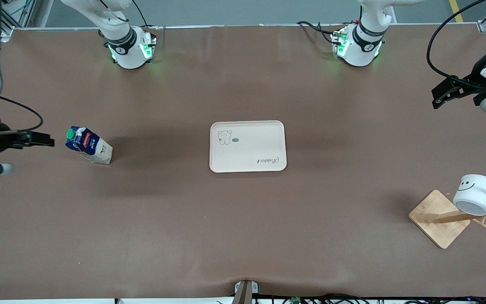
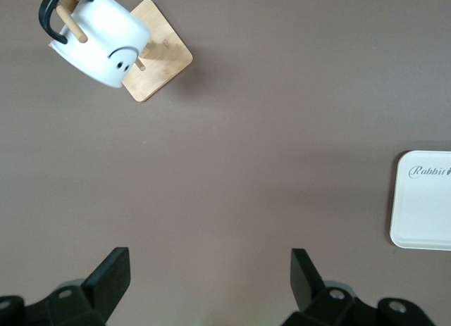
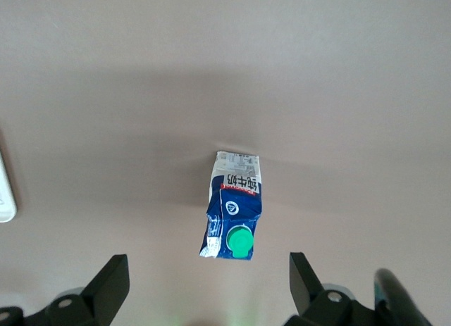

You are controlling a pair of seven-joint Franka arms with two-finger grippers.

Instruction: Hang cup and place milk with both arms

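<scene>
White cup [image 1: 475, 195] hangs on the rack [image 1: 439, 218]; left gripper [image 2: 210, 270] spread, waits. Right gripper [image 3: 209, 275], spread above the milk [image 1: 89, 145], must drop, pinch it, carry to tray [image 1: 247, 146].

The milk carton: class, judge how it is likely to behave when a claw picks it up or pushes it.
The milk carton lies on its side, so a push near its green cap would probably slide it. Its flat paperboard sides should suit a grip, though a hard squeeze may dent them. It looks small, likely light.
</scene>
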